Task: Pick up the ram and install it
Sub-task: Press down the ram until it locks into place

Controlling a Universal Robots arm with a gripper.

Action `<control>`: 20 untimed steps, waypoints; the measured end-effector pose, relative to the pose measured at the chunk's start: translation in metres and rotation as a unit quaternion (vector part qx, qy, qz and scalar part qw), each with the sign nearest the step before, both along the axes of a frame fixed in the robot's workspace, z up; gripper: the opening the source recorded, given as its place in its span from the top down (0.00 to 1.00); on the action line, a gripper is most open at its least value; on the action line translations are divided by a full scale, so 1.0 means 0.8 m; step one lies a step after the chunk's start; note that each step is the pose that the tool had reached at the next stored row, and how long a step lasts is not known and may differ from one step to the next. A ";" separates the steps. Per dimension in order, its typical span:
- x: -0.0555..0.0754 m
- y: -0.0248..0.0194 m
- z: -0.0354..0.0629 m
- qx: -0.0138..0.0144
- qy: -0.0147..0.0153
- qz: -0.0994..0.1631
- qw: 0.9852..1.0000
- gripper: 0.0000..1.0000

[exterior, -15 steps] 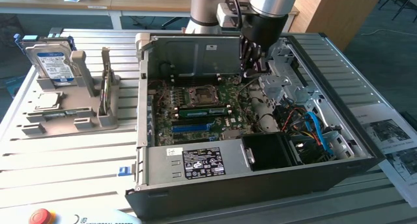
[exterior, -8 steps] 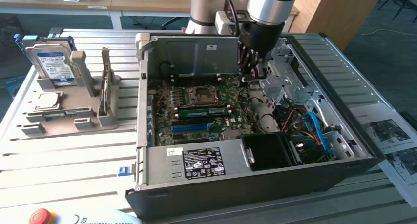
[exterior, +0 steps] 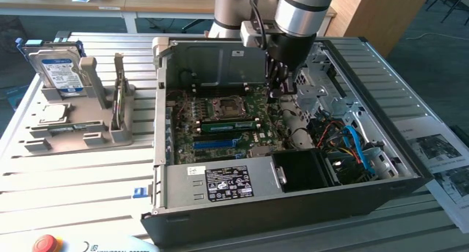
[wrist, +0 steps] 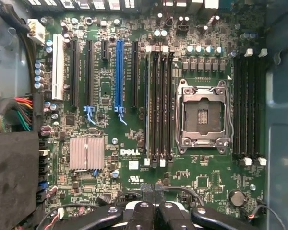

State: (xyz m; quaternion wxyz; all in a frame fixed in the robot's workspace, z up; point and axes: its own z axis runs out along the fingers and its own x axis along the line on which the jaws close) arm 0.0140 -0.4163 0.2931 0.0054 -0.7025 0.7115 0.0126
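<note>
The ram (exterior: 228,126) is a narrow green stick standing on edge in a memory slot just in front of the empty processor socket (exterior: 223,106) on the motherboard. In the wrist view the ram (wrist: 147,110) appears edge-on as a thin pale line in the slot farthest from the socket (wrist: 202,115). My gripper (exterior: 282,91) hangs inside the open PC case above the board, up and toward the exterior view's right of the ram, apart from it. Its fingers (wrist: 146,211) are pressed together with nothing between them, so the gripper (wrist: 153,191) is shut.
The case walls (exterior: 157,98) and drive cage (exterior: 322,87) hem in the board, and cables (exterior: 352,142) lie at the right. A grey fixture (exterior: 73,136) on the left holds a hard drive (exterior: 59,71) and a silver chip (exterior: 51,113). Blue slot (wrist: 119,72).
</note>
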 end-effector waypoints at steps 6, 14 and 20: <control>0.000 0.0000 -0.012 0.000 0.000 0.000 1.000 0.90; 0.000 0.0000 -0.018 0.000 0.000 0.000 1.000 0.90; -0.002 0.0000 -0.019 0.000 0.000 0.000 1.000 0.90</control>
